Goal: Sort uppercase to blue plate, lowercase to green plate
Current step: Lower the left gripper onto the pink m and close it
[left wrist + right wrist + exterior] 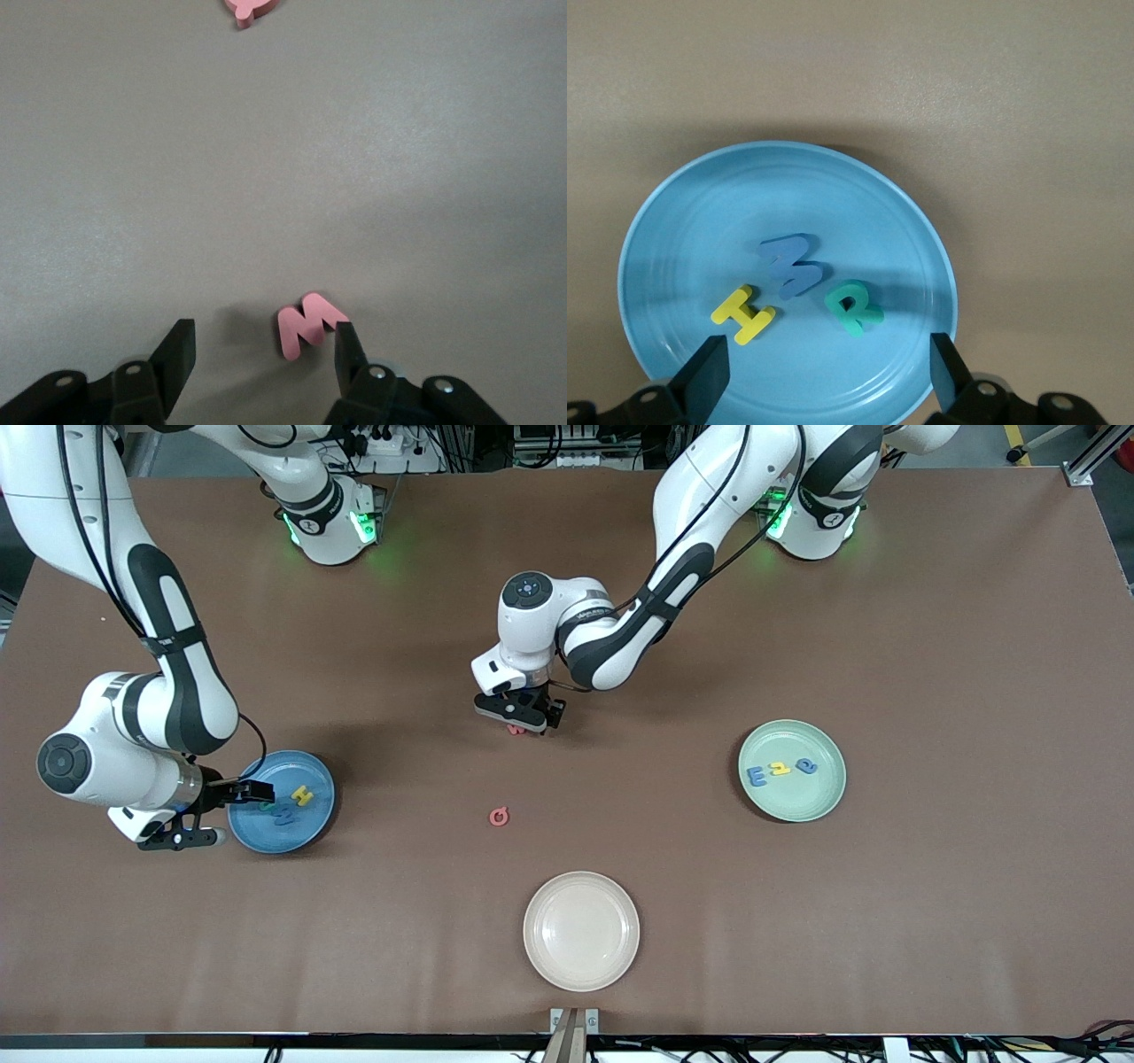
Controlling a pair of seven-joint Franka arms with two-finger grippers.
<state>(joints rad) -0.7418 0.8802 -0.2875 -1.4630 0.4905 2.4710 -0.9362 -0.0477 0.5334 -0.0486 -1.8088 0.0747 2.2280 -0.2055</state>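
A: Brown table (886, 921); blue plate (257, 837) location?
B: Nine o'clock, holding W (790, 264), R (852, 307), H (743, 313); right gripper (828, 372) spread above.
A: Left gripper (264, 359)?
B: Spread around pink w (306, 324), table centre.

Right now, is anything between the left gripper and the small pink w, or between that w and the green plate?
Nothing visible. The left gripper is open around the pinkish-red w, one finger just above it. The bare table runs from there to the green plate; the pinkish-red Q lies nearer the front camera, off that path.
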